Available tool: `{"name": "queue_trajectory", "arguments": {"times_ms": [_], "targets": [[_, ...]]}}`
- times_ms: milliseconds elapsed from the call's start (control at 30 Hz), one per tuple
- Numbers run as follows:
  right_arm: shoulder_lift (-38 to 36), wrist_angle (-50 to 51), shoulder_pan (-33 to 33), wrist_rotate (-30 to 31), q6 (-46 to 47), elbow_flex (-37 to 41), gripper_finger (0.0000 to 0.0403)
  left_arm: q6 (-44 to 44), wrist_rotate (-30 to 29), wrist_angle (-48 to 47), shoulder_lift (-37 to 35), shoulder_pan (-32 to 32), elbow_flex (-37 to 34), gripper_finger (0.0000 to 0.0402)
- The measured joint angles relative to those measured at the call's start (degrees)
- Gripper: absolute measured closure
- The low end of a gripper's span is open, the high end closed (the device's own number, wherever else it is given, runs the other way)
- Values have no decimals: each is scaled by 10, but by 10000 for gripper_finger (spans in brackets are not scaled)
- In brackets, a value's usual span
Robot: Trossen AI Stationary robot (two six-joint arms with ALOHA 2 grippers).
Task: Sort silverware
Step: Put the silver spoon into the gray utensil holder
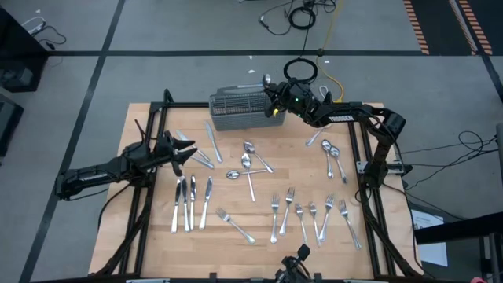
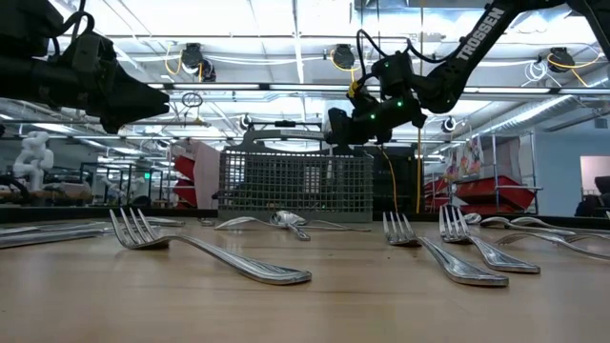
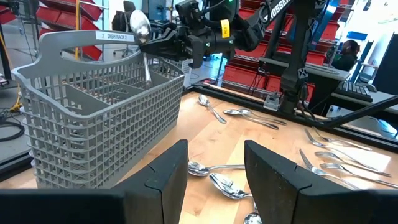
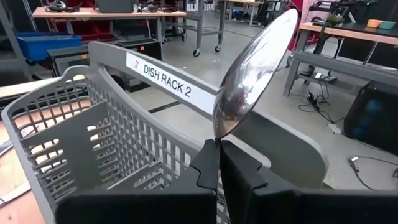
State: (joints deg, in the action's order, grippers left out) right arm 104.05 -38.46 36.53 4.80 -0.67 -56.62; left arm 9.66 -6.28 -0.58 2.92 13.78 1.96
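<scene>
The silverware lies spread over the wooden table: knives near the left, forks along the near side, spoons in the middle and more spoons to the right. A grey mesh basket stands at the far edge. My right gripper hovers over the basket's right end, shut on a spoon held bowl-up. My left gripper is open above the table's left side, near a knife, and touches nothing. My right gripper pinches the spoon by its neck, just below the bowl, between the two fingertips. The fingers come level from the table's right side, across the spoon. It stands upright, bowl up, with its handle reaching down into the basket.
The basket's handle bar carries a label reading DISH RACK 2 and runs close beside the held spoon. Black frame rails border the table's left and right sides. Bare wood lies between the basket and the middle spoons.
</scene>
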Motion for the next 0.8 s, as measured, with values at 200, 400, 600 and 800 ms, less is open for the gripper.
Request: {"name": "queue_trajectory", "arguments": {"times_ms": [200,400,600,800], "targets": [[0,2,0,2,0,0,361,1,0,0,0,0,0,237],[0,19,0,2,5,0,323,1,0,0,0,0,0,237],[0,22,0,2,4,0,308,2,0,0,0,0,0,237],[-33,37,-7,7,-42,0,307,4,0,-1,0,0,0,237]]}}
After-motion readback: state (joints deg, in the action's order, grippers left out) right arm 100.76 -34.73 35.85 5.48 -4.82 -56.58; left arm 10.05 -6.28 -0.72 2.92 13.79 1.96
